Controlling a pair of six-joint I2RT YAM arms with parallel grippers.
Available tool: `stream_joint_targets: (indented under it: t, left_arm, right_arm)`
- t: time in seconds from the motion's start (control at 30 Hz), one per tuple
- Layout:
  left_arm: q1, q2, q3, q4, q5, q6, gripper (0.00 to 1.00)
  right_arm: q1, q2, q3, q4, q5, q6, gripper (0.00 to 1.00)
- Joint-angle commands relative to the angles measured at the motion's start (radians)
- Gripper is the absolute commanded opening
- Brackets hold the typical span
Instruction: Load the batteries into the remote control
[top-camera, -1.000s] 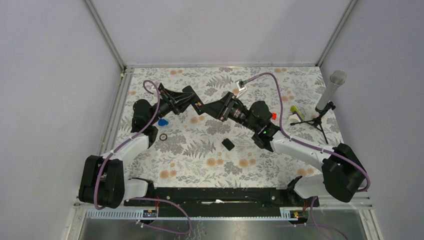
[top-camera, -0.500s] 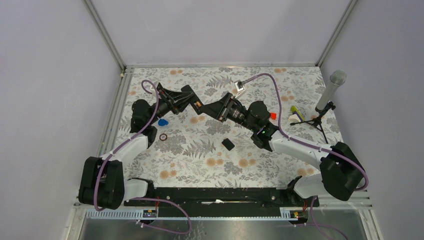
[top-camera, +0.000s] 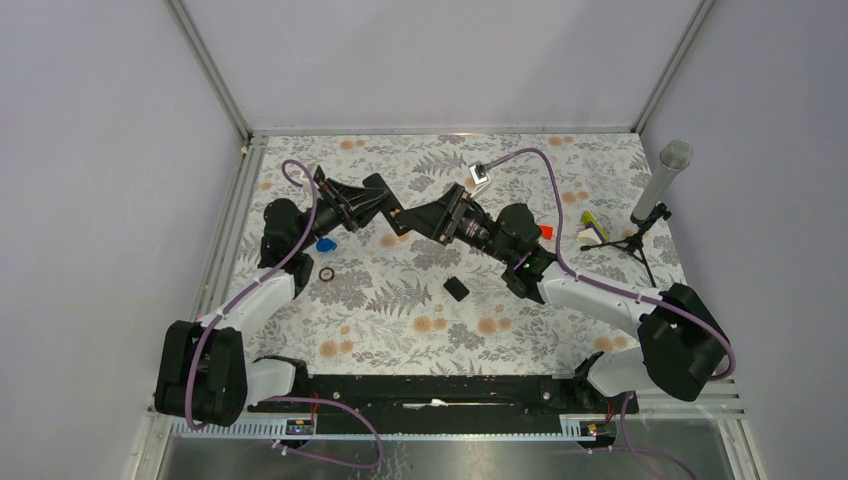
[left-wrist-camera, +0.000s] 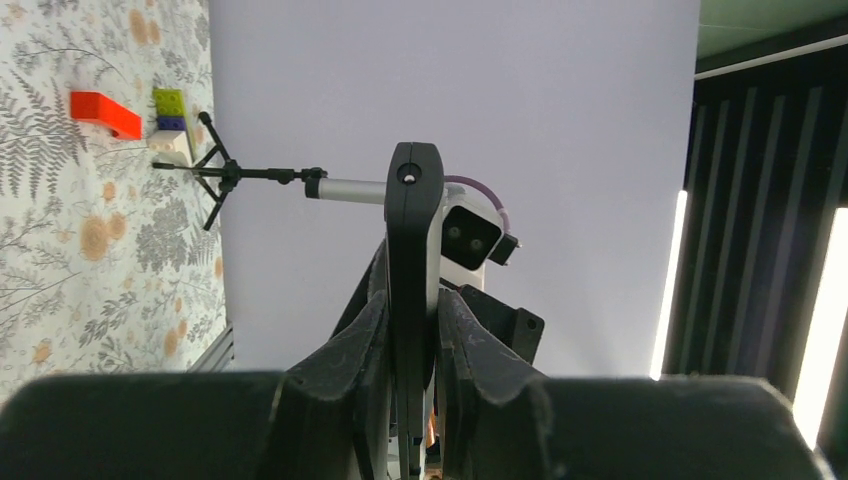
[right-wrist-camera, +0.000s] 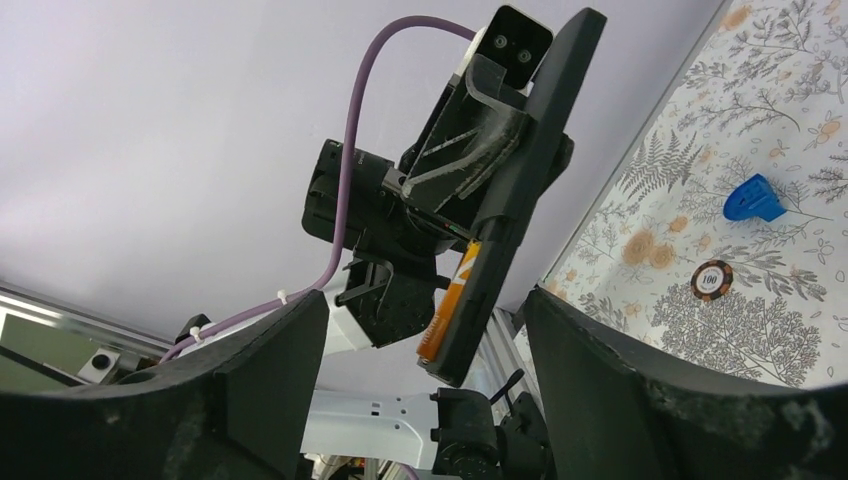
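The left tool (left-wrist-camera: 413, 330) was clamped shut on the remote control (left-wrist-camera: 413, 250) and held it off the bench (top-camera: 560, 330), beyond the loose back cover (top-camera: 455, 288) and a little to its left. With the cover lying flat on the bench, the battery bay was left open. Raising the remote edge-on toward the other arm probably served to present that bay for loading. In the right wrist view an orange-and-dark battery (right-wrist-camera: 455, 305) sat in the bay of the remote. Whether it was fully seated could not be told, and no second battery showed anywhere.

The right tool (right-wrist-camera: 428, 310) faced the remote with its fingers (right-wrist-camera: 270, 400) spread wide apart and gripping nothing. That suggested it had let the cell go, or was placed to press it home.

Compared with a second earlier, the right tool had hardly moved. The left tool, the cover, and the red block (top-camera: 546, 231) beyond and right of the cover lay as before.
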Motion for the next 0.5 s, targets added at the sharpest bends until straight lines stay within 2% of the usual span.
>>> stream_joint_targets:
  t: [0.0,0.07,0.27,0.47]
  left_arm:
    - [0.001,-0.035,0.046,-0.014,0.002,0.084,0.00]
    - [0.000,-0.040,0.055,-0.026,0.003,0.104,0.00]
    - [0.001,-0.068,0.080,-0.106,0.008,0.174,0.00]
    - [0.000,-0.079,0.090,-0.124,0.017,0.197,0.00]
  right_arm:
    - [-0.004,-0.041,0.008,0.044,0.001,-0.037,0.78]
    - [-0.004,-0.035,0.023,0.019,-0.006,-0.041,0.73]
    - [-0.003,0.012,0.071,-0.046,-0.026,-0.040,0.50]
    - [-0.004,0.034,0.095,-0.088,-0.018,-0.017,0.35]
